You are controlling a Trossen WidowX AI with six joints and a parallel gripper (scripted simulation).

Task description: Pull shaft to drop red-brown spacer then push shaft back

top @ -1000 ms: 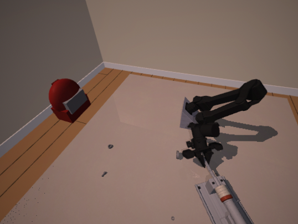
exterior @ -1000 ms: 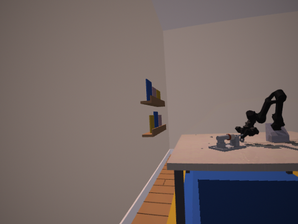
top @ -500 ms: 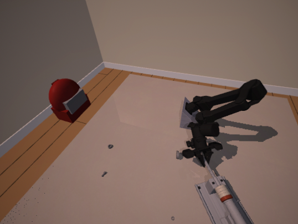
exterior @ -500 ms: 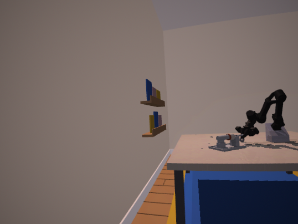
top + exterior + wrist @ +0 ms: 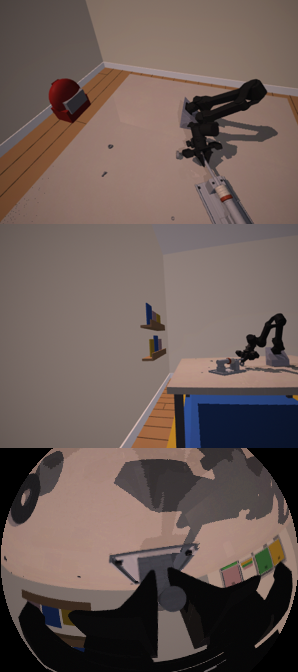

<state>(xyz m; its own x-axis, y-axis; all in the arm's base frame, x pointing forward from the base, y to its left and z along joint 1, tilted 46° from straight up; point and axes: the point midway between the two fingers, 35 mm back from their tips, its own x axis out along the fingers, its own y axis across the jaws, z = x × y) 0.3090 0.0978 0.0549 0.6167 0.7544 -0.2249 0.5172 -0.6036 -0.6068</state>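
Note:
My gripper (image 5: 204,164) (image 5: 242,361) (image 5: 161,573) is shut on the grey shaft (image 5: 211,172), whose round end (image 5: 173,599) shows between the fingers in the wrist view. The shaft runs through the near support block (image 5: 211,186) (image 5: 236,365) towards the big housing block (image 5: 235,212) (image 5: 221,362). The red-brown spacer (image 5: 226,198) (image 5: 229,361) is still in line on the shaft against the housing. Pale cream spacers (image 5: 222,191) sit between it and the support block. The shaft inside the spacers and housing is hidden. No spacer is seen lying beside the fixture.
The fixture's grey base plate (image 5: 203,198) (image 5: 225,373) stands on the table (image 5: 144,172) (image 5: 194,382). A small ring (image 5: 110,146), a bolt (image 5: 104,173) and a small nut (image 5: 173,218) lie to the left. A grey round part (image 5: 179,154) is beside the gripper.

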